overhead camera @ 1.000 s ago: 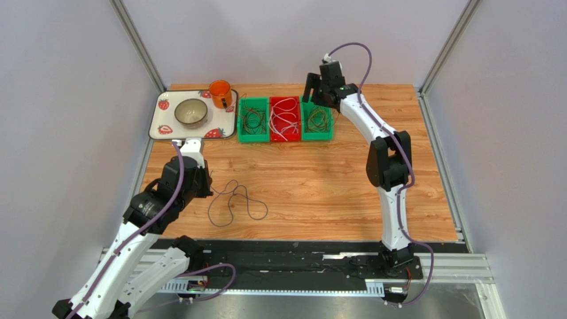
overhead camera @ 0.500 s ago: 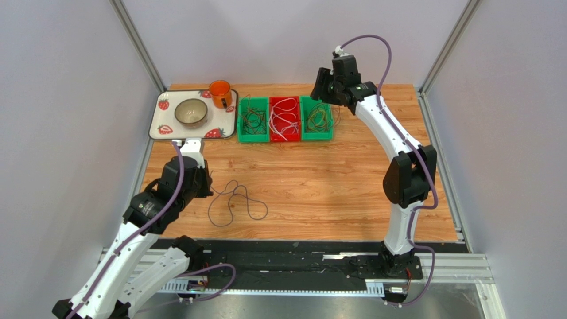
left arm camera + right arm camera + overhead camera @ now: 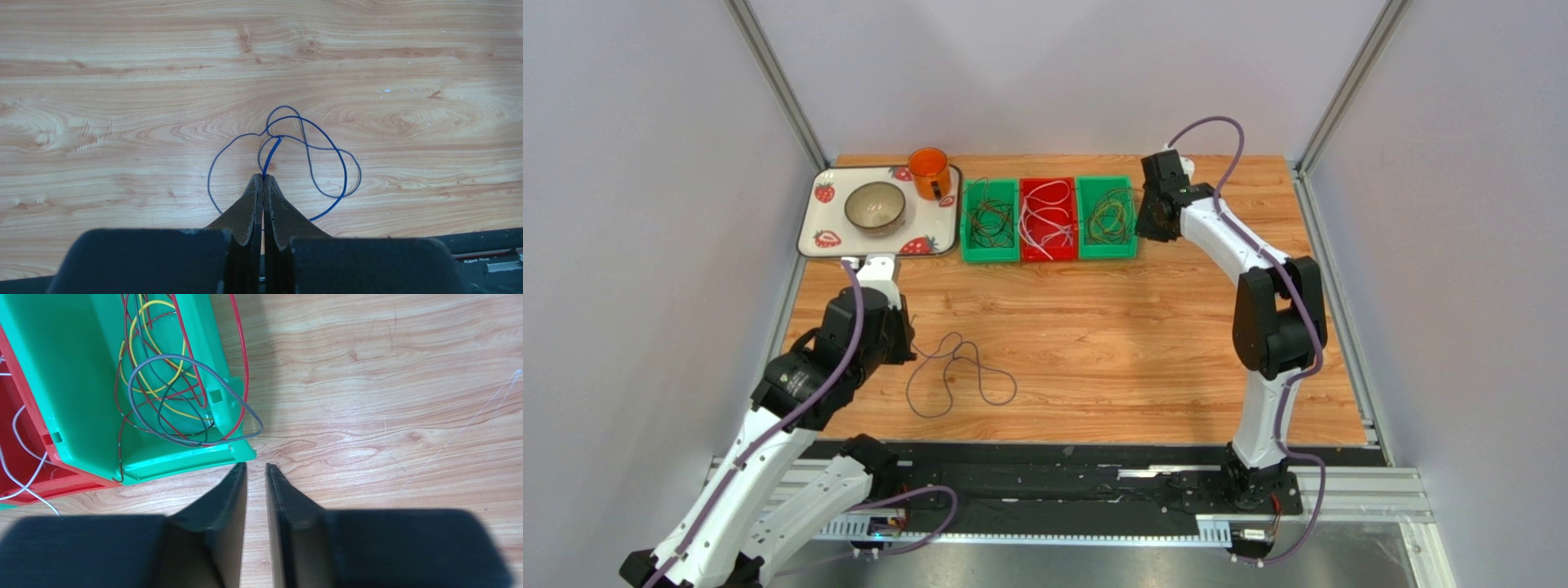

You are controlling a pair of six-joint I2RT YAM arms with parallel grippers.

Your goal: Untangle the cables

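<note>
A dark thin cable (image 3: 959, 368) lies in loose loops on the wooden table; it looks blue (image 3: 334, 160) in the left wrist view. My left gripper (image 3: 911, 354) (image 3: 264, 177) is shut on one end of it, high over the table. More cables lie coiled in three bins: dark ones in the left green bin (image 3: 967, 223), white ones in the red bin (image 3: 1026, 223), red, yellow and grey ones (image 3: 184, 398) in the right green bin (image 3: 1130, 221) (image 3: 73, 367). My right gripper (image 3: 1150, 228) (image 3: 256, 467) hangs just past that bin's right corner, jaws a narrow gap apart and empty.
A strawberry-patterned tray (image 3: 824, 239) at the back left carries a bowl (image 3: 875, 206) and an orange mug (image 3: 929, 172). Grey walls close in the table on three sides. Bare wood (image 3: 1112, 343) stretches between the loose cable and the right arm.
The right arm swung from above the right green bin to its right side and came lower, its jaws narrowing. The left arm and the loose cable stayed still.
</note>
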